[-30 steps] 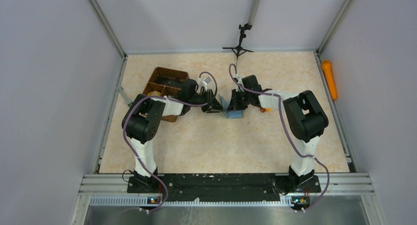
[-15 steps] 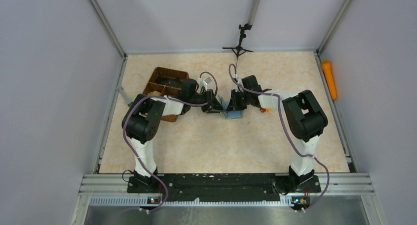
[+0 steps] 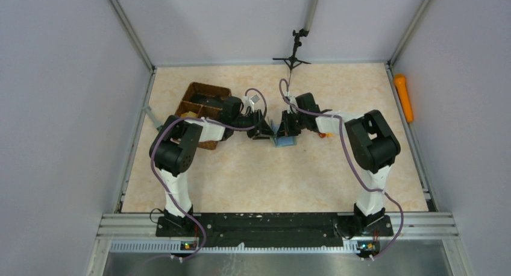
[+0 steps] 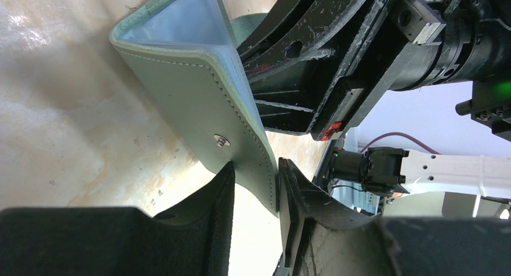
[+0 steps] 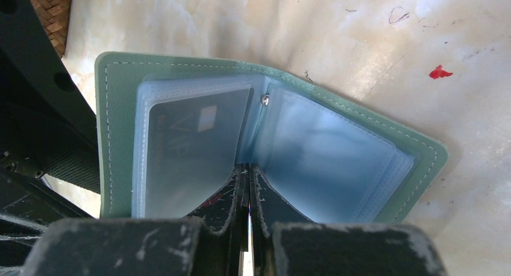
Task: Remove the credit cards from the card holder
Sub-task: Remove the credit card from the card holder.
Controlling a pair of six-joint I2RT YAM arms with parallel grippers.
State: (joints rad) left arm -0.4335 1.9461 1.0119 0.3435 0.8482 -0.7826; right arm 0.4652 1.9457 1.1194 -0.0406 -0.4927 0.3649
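We find the card holder (image 5: pixel 289 149) half open on the desk (image 5: pixel 361 41), one credit card (image 5: pixel 187 149) in its left sleeve. The right hand (image 5: pixel 247 176) is clenched at the fold. The left hand (image 4: pixel 256 185) straddles one cover; we cannot tell whether it grips.

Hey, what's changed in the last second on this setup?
Barely anything. The right arm has leaned slightly left, toward the middle. The card holder stays open in place, one cover between the fingers of the left gripper, the right gripper shut at its fold. Nothing visibly picked up or let go.
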